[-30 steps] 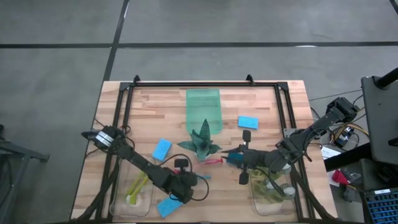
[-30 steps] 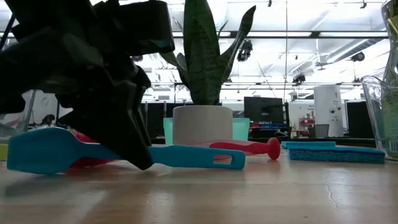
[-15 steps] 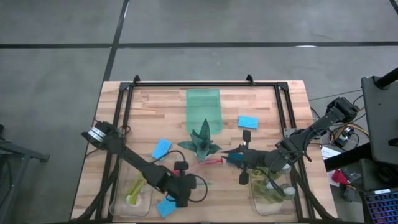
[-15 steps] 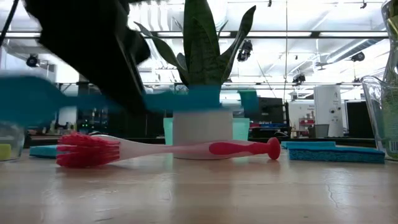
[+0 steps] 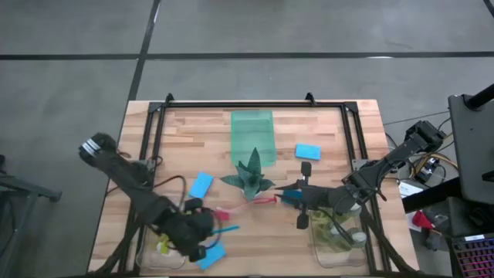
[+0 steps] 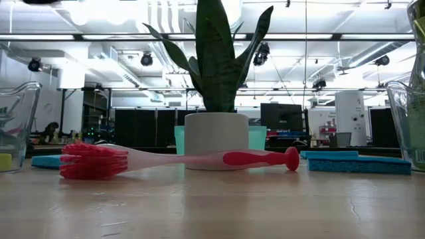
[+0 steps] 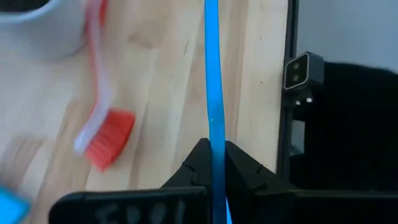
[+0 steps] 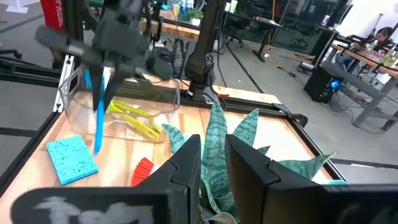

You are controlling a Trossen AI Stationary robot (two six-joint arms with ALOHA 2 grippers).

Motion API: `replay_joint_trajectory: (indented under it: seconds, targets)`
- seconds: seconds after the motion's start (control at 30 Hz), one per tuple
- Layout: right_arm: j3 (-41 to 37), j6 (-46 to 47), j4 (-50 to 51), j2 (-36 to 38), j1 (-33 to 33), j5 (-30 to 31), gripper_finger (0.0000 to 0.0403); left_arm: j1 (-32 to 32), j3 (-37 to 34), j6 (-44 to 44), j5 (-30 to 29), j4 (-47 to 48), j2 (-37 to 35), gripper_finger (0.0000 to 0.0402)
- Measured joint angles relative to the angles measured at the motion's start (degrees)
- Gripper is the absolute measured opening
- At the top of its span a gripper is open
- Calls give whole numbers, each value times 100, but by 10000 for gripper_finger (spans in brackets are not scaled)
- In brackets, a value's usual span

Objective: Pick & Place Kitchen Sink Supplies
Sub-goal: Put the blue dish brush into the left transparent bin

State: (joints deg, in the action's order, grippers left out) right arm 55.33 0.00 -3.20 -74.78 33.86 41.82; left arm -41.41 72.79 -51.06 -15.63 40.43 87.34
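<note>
A pale wooden plank bench (image 5: 324,123) framed by black rails stands on a grey floor; behind it, a large hall with ceiling lights and monitors. The left gripper (image 7: 212,163), raised beside a clear bin (image 5: 162,245) at the bench's near left, is clamped on a thin blue spatula (image 7: 212,87). A red brush (image 6: 133,159) lies before the potted plant (image 6: 216,73). The right gripper (image 8: 212,163), near the plant, has its fingers slightly apart and empty.
</note>
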Motion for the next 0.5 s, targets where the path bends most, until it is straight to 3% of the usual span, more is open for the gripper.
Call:
replay_joint_trajectory:
  seconds: [0.17, 0.3, 0.5]
  targets:
    - [-2, 1, -2, 0, 0, 0, 61, -588, -104, -1661, -462, 764, -481, 31]
    - [-4, 1, -3, 0, -1, -1, 55, -1222, -196, -2890, -983, 1380, -705, 22]
    - [-7, 1, -19, 0, -1, 0, 54, -2019, -281, -5247, -1548, 3052, -663, 15]
